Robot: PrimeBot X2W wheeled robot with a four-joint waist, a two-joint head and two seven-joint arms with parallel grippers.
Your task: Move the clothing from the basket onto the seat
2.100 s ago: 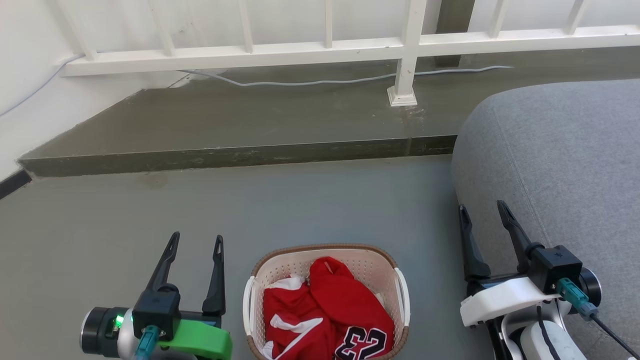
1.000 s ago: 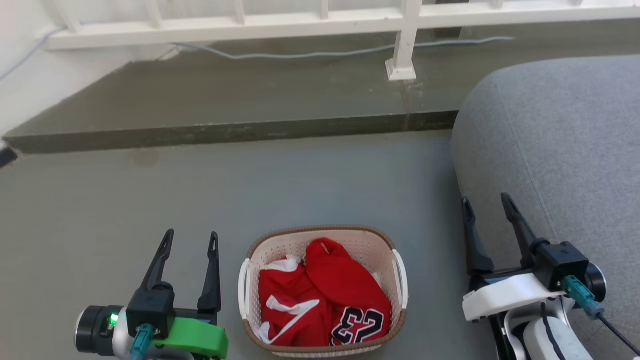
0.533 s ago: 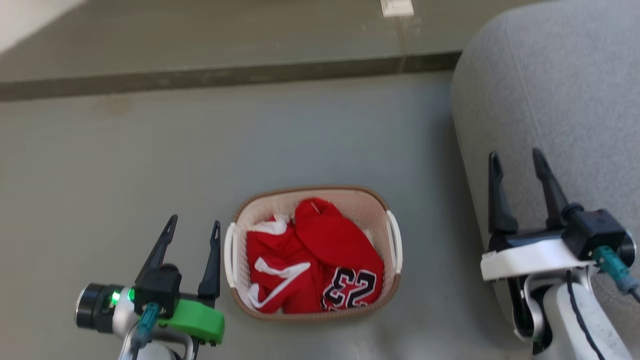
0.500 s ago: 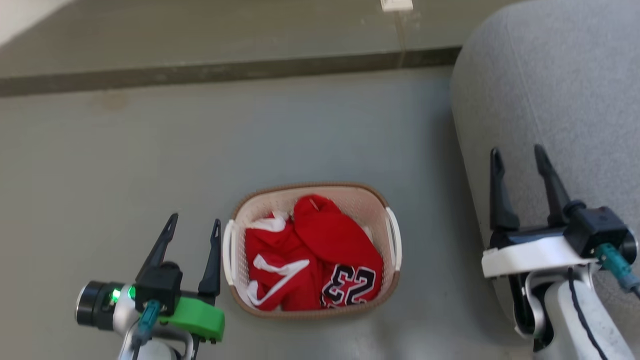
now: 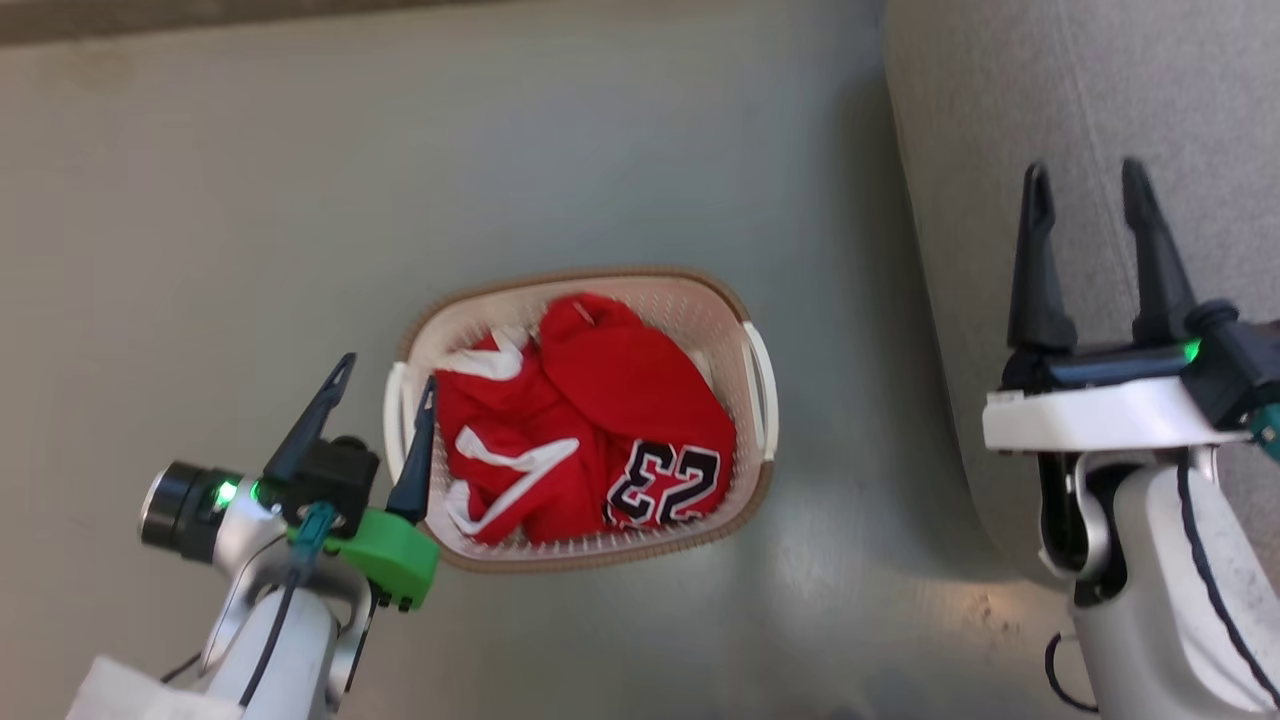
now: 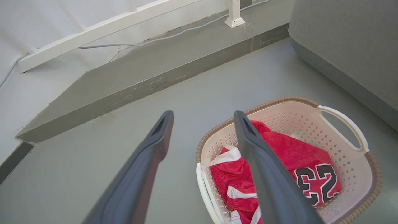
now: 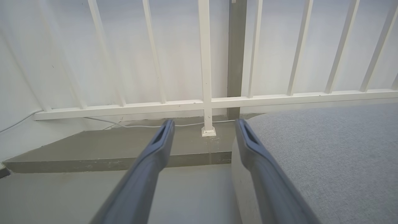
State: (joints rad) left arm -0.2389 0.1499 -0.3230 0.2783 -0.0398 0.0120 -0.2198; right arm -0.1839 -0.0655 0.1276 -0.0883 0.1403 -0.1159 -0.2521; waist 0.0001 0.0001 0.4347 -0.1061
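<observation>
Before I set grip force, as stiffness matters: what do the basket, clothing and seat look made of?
Basket: likely moulded plastic, matte cream, perforated walls, brown braided-looking rim. Clothing: soft red fabric, crumpled in folds, white trim. Seat: grey woven upholstery, visible weave and seam.

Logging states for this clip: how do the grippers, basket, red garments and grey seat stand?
Left gripper: open, empty.
Right gripper: open, empty.
Cream perforated plastic basket: upright, holding both garments.
Red "23" jersey: crumpled in basket.
Red white-trimmed garment: crumpled beside it.
Grey fabric seat: bare where visible.
</observation>
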